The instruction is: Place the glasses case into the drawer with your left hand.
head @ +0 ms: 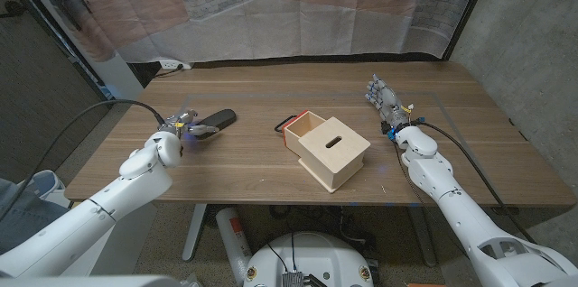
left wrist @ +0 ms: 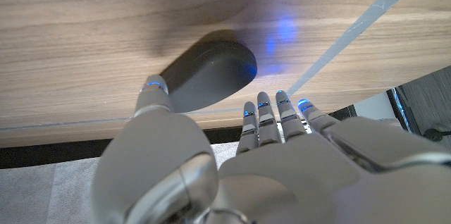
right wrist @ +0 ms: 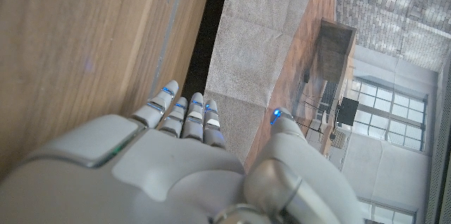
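Table (head: 271, 88) of brown wood carries everything in the head view. Taking the table's middle as the clock's centre, the dark glasses case (head: 215, 123) lies out toward nine o'clock, flat on the wood, long and rounded, angled with its far end toward the back of the table. The left hand (head: 181, 128) sits at the case's near end, at about eight o'clock from it. In the left wrist view the thumb tip (left wrist: 153, 85) rests against the edge of the case (left wrist: 211, 76) while the other fingers (left wrist: 271, 111) reach out straight beside it, apart from it; the hand is spread and grips nothing, and the case lies on the table, not lifted.

The wooden drawer box (head: 332, 152) stands just past the centre, toward five o'clock, turned on a slant, with a slot in its pale top. Its drawer (head: 303, 126) is pulled out toward eleven o'clock, showing a red-edged front with a dark handle and a bare inside. The case is well apart from it, off at about nine o'clock.

The right hand (head: 385, 99) is at two o'clock, held edge-on in the air above the table's right side, fingers extended together and holding nothing; the right wrist view shows its fingers (right wrist: 184, 115) straight, the thumb apart.
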### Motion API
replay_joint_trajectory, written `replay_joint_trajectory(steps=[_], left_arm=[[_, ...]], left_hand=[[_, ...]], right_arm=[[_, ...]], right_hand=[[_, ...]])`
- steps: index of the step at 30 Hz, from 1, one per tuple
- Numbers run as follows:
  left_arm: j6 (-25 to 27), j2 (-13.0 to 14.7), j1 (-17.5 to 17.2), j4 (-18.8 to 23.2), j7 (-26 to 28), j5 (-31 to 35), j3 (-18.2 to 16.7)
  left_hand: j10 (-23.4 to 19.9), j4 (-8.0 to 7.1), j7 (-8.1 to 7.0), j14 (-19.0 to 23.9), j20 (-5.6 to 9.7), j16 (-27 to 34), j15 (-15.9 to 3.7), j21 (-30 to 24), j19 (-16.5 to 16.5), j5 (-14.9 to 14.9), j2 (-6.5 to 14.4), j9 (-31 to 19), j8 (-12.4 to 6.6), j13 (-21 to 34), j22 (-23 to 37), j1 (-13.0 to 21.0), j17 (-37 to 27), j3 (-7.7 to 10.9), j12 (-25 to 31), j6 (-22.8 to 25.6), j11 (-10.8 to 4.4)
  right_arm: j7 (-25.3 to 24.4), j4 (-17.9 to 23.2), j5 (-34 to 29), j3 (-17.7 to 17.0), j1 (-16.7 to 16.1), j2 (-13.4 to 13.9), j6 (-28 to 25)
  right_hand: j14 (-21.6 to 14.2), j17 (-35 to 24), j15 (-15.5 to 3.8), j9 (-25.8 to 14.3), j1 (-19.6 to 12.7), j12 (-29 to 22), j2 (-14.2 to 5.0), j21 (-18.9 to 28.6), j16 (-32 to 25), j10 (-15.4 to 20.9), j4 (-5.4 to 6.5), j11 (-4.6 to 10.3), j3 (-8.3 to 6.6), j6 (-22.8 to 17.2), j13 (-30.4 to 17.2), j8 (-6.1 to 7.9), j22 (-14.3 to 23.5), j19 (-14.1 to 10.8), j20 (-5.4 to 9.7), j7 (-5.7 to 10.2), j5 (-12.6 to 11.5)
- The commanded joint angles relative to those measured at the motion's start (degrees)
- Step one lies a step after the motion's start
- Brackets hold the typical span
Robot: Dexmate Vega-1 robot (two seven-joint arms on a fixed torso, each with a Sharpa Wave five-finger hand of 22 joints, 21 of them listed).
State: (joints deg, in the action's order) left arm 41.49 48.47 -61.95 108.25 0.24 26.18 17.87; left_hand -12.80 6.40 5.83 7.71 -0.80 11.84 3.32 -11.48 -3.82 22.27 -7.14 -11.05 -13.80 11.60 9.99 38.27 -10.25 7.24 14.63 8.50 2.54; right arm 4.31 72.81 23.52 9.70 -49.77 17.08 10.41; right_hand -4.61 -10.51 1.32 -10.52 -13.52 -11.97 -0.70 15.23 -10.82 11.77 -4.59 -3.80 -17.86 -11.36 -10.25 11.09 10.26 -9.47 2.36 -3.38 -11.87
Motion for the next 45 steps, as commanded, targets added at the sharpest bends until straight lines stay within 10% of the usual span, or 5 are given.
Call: replay_joint_trajectory(steps=[1, 17, 36, 45], left_arm=[[-1.61, -0.37, 0.96, -1.66, 0.01, -1.04, 0.71], [-2.42, -1.33, 1.93, -3.42, 0.16, -1.71, 1.63], [1.02, -3.61, 3.57, -3.69, 1.57, 0.43, 4.12], [2.72, -5.08, 4.13, -3.71, 3.13, 1.19, 4.7]], left_hand=[[-0.59, 0.11, -0.18, 0.44, 0.32, 0.2, -0.19, -0.12, 0.14, 0.28, 0.46, -0.31, -0.28, 0.09, 0.25, 0.2, -0.27, -0.21, 0.29, 0.73, -0.19], [-2.87, 0.14, -0.5, 2.56, 0.84, 0.53, -1.31, -0.33, 1.18, 0.47, 1.39, -0.31, -0.63, 0.08, 0.25, 1.21, -0.25, -0.16, 0.64, 2.85, -0.87], [-23.05, 1.54, -5.06, 20.43, 4.58, 2.29, -7.77, -1.68, 11.38, -1.29, 6.52, 0.05, -5.36, -0.43, 0.18, 10.44, 0.12, 2.19, 2.81, 25.0, -8.94], [-26.24, 2.45, -5.34, 24.31, 4.74, 1.92, -8.54, -2.02, 14.78, -2.72, 9.64, 0.08, -5.32, -0.5, 0.18, 15.56, 0.24, 4.87, 2.04, 28.36, -10.04]], right_arm=[[-0.73, 1.09, -0.17, 0.08, -0.56, -0.08, -0.32], [-0.59, 0.53, -0.15, 0.24, -0.2, -0.2, -0.09], [1.28, -2.19, 0.65, -0.12, 0.78, -0.31, 0.6], [2.13, -3.37, 1.02, -0.59, 0.96, -0.25, 1.18]], right_hand=[[-0.68, -0.13, 0.1, -0.29, -0.17, 0.1, -0.67, -0.17, 0.01, 0.27, -0.19, 0.33, -0.17, -0.24, -0.19, 0.11, 0.12, -0.6, 0.56, 0.14, 0.11], [-0.68, -0.12, 0.13, -0.29, -0.26, 0.08, -0.7, -0.39, 0.03, 0.33, -0.32, 0.15, -0.17, -0.21, -0.19, 0.1, 0.13, -0.69, 0.51, 0.25, 0.08], [-0.7, -0.12, 0.15, -0.29, -0.27, 0.08, -0.7, -0.65, 0.04, 0.34, -0.44, 0.12, -0.13, -0.29, -0.19, 0.12, 0.14, -0.79, 0.41, 0.26, 0.06], [-0.73, -0.14, 0.17, -0.29, -0.22, 0.08, -0.73, -0.84, 0.03, 0.33, -0.47, 0.22, -0.09, -0.25, -0.19, 0.1, 0.15, -0.86, 0.37, 0.24, 0.04]])
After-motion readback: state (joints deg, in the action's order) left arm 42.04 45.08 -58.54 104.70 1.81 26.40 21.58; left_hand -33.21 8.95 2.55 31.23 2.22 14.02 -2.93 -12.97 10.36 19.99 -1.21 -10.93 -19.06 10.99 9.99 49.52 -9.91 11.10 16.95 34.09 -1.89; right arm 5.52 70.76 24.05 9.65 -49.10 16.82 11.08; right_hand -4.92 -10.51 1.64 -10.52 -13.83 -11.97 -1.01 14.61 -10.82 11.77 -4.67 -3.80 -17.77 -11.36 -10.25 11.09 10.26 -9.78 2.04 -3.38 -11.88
